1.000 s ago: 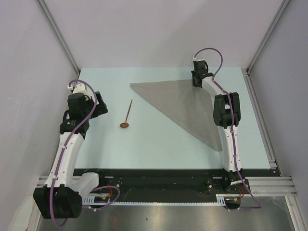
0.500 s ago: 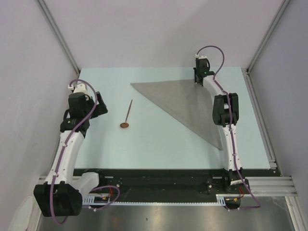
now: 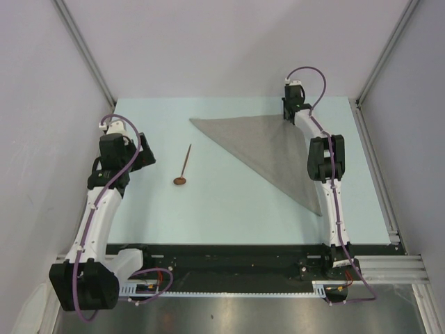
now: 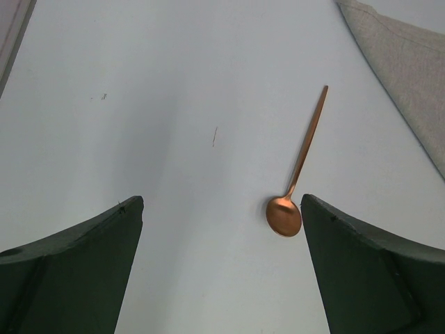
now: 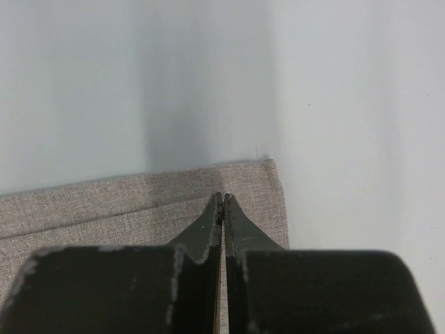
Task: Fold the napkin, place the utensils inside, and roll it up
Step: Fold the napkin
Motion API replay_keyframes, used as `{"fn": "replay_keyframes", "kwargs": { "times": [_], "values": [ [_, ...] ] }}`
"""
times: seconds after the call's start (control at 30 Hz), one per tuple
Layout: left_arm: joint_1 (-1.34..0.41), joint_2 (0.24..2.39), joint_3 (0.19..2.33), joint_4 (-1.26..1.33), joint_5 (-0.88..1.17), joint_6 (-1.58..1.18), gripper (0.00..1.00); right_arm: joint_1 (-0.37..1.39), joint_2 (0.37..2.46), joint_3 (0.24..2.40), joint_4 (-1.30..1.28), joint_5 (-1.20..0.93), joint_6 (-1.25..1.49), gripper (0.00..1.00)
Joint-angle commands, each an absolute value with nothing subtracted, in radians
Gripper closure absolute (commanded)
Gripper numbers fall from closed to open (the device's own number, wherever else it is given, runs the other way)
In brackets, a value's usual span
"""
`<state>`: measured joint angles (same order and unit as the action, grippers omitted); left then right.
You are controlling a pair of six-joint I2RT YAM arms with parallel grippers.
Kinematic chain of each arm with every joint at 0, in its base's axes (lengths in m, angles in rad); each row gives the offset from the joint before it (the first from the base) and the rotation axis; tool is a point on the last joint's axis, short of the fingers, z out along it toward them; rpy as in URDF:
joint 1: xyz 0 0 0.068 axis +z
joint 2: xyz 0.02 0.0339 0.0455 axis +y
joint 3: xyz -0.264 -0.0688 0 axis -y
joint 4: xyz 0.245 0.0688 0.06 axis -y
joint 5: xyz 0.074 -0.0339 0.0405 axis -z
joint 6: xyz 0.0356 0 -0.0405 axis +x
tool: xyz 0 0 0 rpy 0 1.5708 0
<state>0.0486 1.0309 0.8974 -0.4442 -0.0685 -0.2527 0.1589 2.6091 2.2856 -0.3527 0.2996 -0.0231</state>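
- Near edge: both arm bases are bolted here. Bare surface [image 3: 229, 216] is seen ahead of them, with open room between the arms.
- Left, mid-depth: the left hand [image 4: 221, 205] is held spread wide and empty, well above the surface. The spoon [image 4: 284, 216] lies flat just beyond its fingers and is framed between them, bowl nearest and handle pointing away and slightly right. The spoon and cloth are apart, with a strip of bare surface between them.
- Right of centre: the napkin [image 3: 271, 149] is laid flat as a triangle. Its long edge runs from a far-left tip to a near-right tip beside the right forearm. The fold is judged done; the spoon is not yet placed on it.
- Far right: the right hand [image 5: 222, 200] is pressed fully closed at the napkin's far right corner. Whether a layer is caught between the tips cannot be told.
- Risks, as judged:
  - The fold could be skewed or opened if that corner is dragged.
  - The cloth could be snagged by the forearm above it.
  - The thin spoon could be skated away by closing fingers, since it lies flat on a hard surface.
- Room: little is left beyond the far corner, toward the far and right edges. The left arm is close to the side wall [image 3: 42, 104]. The most free surface lies centre and near.
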Motion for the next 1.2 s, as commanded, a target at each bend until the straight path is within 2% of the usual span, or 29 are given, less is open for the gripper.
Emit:
{"fn": "replay_keyframes", "kwargs": {
  "times": [0.0, 1.17],
  "values": [
    [0.06, 1.038, 0.902, -0.433, -0.067, -0.235, 0.0, 0.14, 2.628, 2.358, -0.305, 0.328, -0.032, 1.0],
    [0.066, 1.055, 0.904, -0.43, -0.052, -0.236, 0.0, 0.107, 2.689, 2.43, -0.298, 0.319, -0.025, 1.0]
  ]
}}
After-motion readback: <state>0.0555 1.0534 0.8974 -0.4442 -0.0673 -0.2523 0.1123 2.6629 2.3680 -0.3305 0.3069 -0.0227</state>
